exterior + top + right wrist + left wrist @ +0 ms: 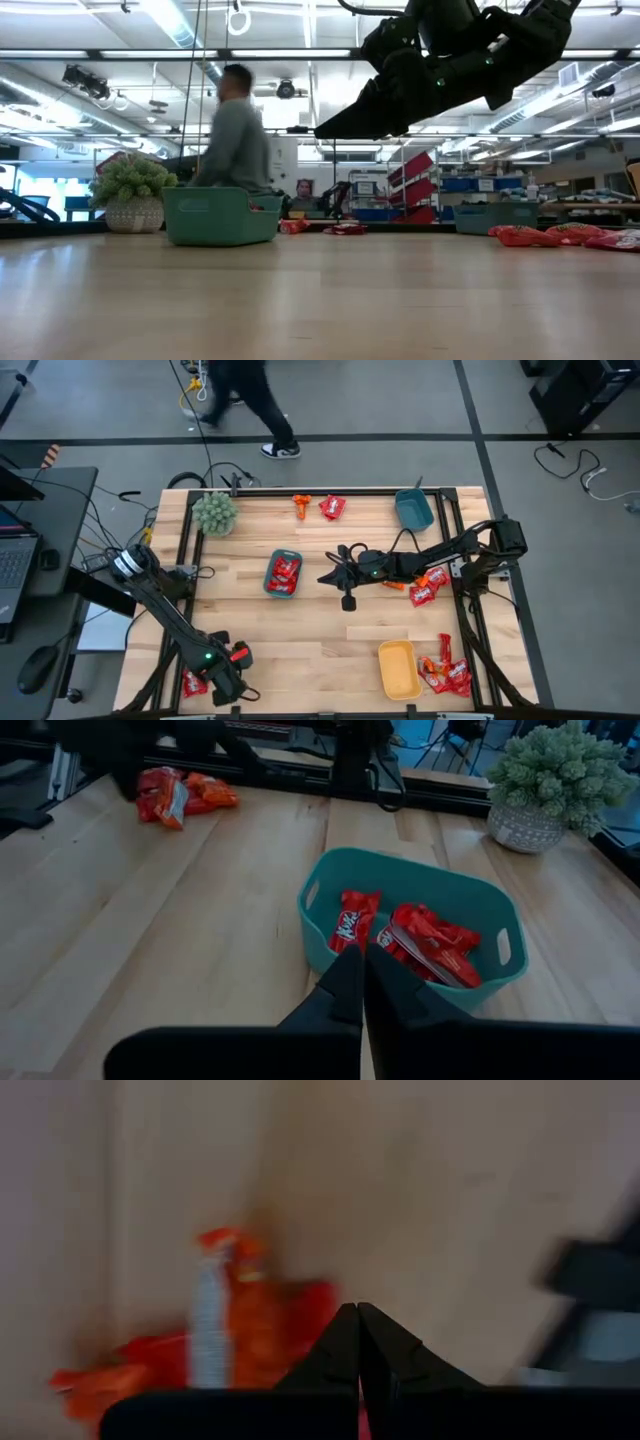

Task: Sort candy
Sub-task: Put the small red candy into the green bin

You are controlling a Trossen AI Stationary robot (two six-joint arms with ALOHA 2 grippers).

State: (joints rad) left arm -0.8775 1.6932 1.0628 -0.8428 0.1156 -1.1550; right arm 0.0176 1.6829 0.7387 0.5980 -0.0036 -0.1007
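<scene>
Presently, the pale wooden plank counter [320, 650] carries small shiny wrapped candy in several separate lots. Item: red-wrapped pieces [415, 935] with white lettering, lying crumpled inside the teal oblong plastic tray with handle slots [330, 920] near the counter's middle. Item: one orange piece [302, 506] and one red piece [332, 508] side by side at the far edge. Item: a mixed red and orange cluster [428, 585] at the right edge, beside the right arm. Item: a further red and orange heap [445, 675] at the near right corner, just beside the yellow oblong tray [398, 669]. Item: a red and orange pile [215, 1340] at the near left corner, glossy, one wrapper with a white stripe.

The left gripper [358, 1342] hangs over that near-left pile, fingers pressed together, holding nothing. The right gripper [363, 982] hovers just beside the teal tray, likewise fully closed and empty.

Also entered: a blue-teal tray [413, 508] at the far right, and a fuzzy green ball-shaped plant in a pale pot [214, 513] at the far left corner. A person [235, 135] is beyond the counter.
</scene>
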